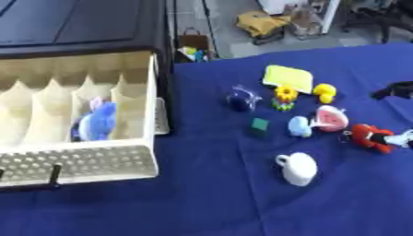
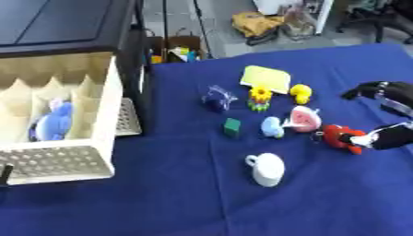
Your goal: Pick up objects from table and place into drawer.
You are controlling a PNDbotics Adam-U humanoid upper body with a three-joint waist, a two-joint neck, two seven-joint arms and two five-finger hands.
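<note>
Altogether eight toys on the table; right hand open at red one.

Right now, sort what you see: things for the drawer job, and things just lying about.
For the job:
drawer
blue toy already inside
white cup
red toy at the right hand
green block
yellow duck

Lying about:
yellow bag on the floor
paper bag

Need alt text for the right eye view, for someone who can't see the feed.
The right hand reaches in from the right edge, its fingers at a red toy on the blue table. Other small toys and a white cup lie nearby; the open drawer at left holds a blue toy.
</note>
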